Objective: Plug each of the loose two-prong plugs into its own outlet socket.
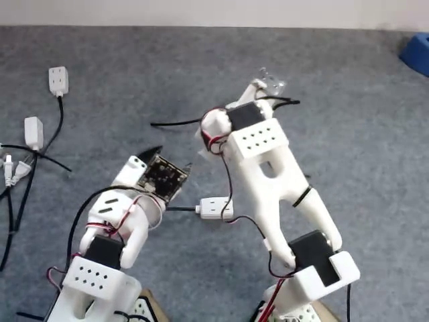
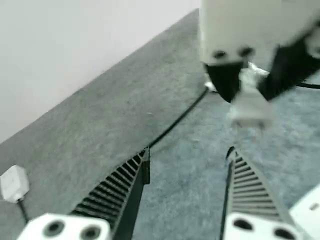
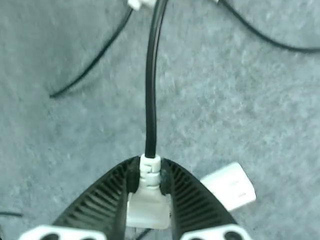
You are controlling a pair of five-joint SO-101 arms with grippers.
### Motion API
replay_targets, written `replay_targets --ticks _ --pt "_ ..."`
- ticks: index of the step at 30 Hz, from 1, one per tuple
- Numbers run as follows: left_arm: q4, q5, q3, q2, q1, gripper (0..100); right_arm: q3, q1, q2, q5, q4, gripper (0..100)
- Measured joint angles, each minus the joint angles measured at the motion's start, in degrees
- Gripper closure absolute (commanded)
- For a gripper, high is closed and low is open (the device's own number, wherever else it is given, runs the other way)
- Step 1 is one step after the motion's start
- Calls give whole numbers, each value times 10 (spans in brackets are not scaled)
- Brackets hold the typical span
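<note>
**Plug clamped in right gripper; left gripper held part open**

Nearest the lens in the right wrist view, the right gripper (image 3: 148, 164) is seen closed around a white two-prong plug (image 3: 146, 205). The prongs are hidden between the ribbed fingers. The plug's black cord (image 3: 151, 90) is laid straight away over the grey carpet (image 3: 260, 100). A white block (image 3: 231, 186) is seen just beside one finger, its kind hard to make out.

In the high view the right arm is stretched from 5 o'clock toward the centre, its fingertips covered by its own wrist. The left arm is angled from 7 o'clock toward 1 o'clock. The left gripper (image 2: 188, 151) is held part open with nothing between its fingers, and the held plug is seen blurred ahead of it.

An outlet socket (image 1: 214, 209) is found at the centre, partly under the right arm. A second outlet socket (image 1: 58, 79) is seen at 10 o'clock, well apart from both grippers. Small plug-like pieces (image 1: 9, 168) are cut off at 9 o'clock.
</note>
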Motion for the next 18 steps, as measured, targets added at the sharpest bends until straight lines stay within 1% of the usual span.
replay_targets --ticks 7,10,14,18 --pt "11 0 -18 0 65 752 -1 9 0 -2 -4 993" --pt "18 0 -42 0 67 752 -1 9 0 4 -4 993" --pt "51 0 -77 0 67 752 -1 9 0 5 -4 993" --pt "54 0 -84 0 67 747 -1 9 0 5 -4 993"
